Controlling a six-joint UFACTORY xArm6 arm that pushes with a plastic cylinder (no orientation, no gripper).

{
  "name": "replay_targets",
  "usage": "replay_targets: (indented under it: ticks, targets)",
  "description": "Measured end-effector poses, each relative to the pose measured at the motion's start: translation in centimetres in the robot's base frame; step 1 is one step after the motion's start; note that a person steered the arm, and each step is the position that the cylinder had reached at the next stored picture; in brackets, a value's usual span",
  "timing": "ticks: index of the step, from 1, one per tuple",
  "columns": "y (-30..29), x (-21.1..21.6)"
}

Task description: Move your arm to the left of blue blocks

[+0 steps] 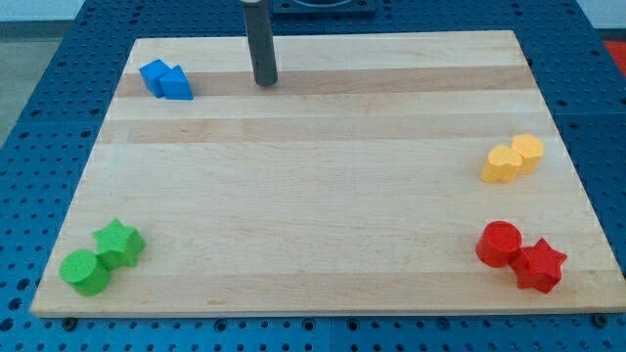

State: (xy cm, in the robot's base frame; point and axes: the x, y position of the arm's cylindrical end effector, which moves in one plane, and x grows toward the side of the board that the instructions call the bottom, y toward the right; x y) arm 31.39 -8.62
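The rod's tip is seen just right of two touching blue blocks; no jaws exist on the end effector, nothing held.

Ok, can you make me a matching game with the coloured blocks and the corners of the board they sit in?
Match each thing to its place.

1. blue blocks
2. yellow blocks
3. green blocks
4. red blocks

A. view's bottom right corner
B. view's top left corner
C. view's right edge, halfway down
D. view's bottom left corner

Pairs: 1-B, 2-C, 3-D, 4-A.

Bonus: my tip is at the view's top, to the right of the blue blocks, not touching them.
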Motion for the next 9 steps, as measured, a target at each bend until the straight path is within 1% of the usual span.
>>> replay_targets:
  ticks: [1, 2, 3, 4, 5, 6, 7, 8, 9]
  targets:
    - [-0.9, 9.6]
    - [-3.1, 18.0]
    - [-12.1, 18.6]
    - [-21.9, 16.3]
    - [-21.9, 16.2]
    - [-20.2, 10.6]
    - [-20.2, 9.7]
    - [-21.6, 8.3]
    - [-21.8, 4.9]
